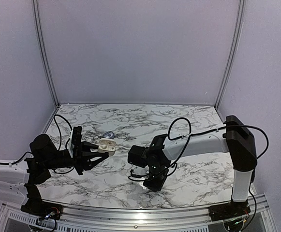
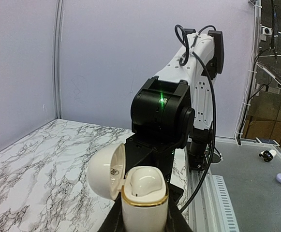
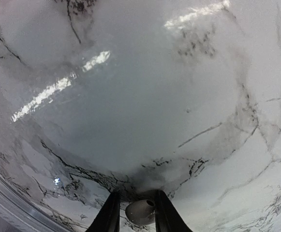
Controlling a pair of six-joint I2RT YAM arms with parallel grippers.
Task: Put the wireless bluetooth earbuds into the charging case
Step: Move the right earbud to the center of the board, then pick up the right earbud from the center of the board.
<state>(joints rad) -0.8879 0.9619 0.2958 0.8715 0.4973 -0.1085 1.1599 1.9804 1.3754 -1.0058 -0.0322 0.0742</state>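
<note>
The left gripper (image 1: 103, 150) clamps the base of the charging case (image 2: 144, 203), lid (image 2: 106, 171) swung open so its mouth faces up, ready for loading, while the right gripper (image 3: 136, 205), low over the marble table (image 3: 155, 96), has an earbud (image 3: 139, 213) between its fingertips, pinched or merely bracketed I cannot tell.

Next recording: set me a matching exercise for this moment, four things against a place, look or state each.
Things:
1. charging case
2. case lid
3. earbud
4. table

Place, look or state:
A. swung open
B. between the right fingers, low over the table
C. marble-patterned
D. gripped by the left fingers

Pairs: 1-D, 2-A, 3-B, 4-C
</note>
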